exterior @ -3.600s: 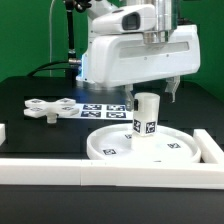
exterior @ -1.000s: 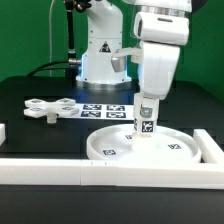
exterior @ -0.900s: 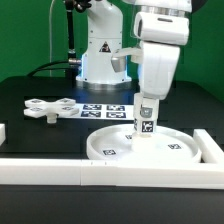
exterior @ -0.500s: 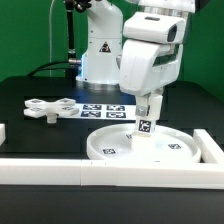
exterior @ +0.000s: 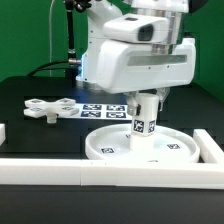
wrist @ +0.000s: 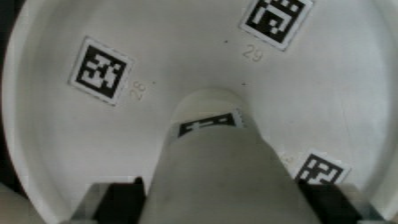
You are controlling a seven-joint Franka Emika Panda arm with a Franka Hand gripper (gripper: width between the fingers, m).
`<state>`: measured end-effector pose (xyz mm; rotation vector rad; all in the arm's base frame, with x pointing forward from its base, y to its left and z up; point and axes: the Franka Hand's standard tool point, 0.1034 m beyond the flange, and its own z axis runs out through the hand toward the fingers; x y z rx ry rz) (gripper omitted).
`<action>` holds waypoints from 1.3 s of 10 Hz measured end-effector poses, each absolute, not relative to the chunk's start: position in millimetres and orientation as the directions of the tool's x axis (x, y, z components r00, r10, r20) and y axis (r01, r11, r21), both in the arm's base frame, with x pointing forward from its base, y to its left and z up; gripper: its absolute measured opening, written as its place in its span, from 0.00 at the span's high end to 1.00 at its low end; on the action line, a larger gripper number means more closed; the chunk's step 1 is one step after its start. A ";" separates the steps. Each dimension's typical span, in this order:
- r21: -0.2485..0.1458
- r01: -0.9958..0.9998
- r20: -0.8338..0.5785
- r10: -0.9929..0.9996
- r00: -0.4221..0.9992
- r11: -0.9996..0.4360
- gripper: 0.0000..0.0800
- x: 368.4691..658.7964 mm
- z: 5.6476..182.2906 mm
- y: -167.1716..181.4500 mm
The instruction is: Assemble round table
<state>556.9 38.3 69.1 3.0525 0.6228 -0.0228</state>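
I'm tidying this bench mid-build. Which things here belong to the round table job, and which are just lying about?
Job: round disc, leg upright on it, cross-shaped base.
Lying about: marker board, white border rails.

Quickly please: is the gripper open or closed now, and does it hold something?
The gripper is closed on the short cylindrical leg, which stands upright on the round disc.

Round disc [exterior: 178, 150]: white, rimmed, lying flat, square tags on its face, toward the exterior view's right.
Leg [exterior: 143, 122]: short white tagged cylinder, upright on the disc's middle.
Cross base [exterior: 44, 107]: white, flat, lobed, lying well apart toward the exterior view's left.
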 end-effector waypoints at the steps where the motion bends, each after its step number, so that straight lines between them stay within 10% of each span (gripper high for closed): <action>1: 0.018 0.273 -0.015 0.273 0.962 -0.962 0.48 556.7 69.3 41.1; 8: 0.014 -0.144 -0.007 -0.144 0.990 -0.990 0.48 556.7 69.1 40.9; 13: -0.077 -0.744 -0.041 -0.743 0.668 -0.664 0.48 552.6 66.4 38.6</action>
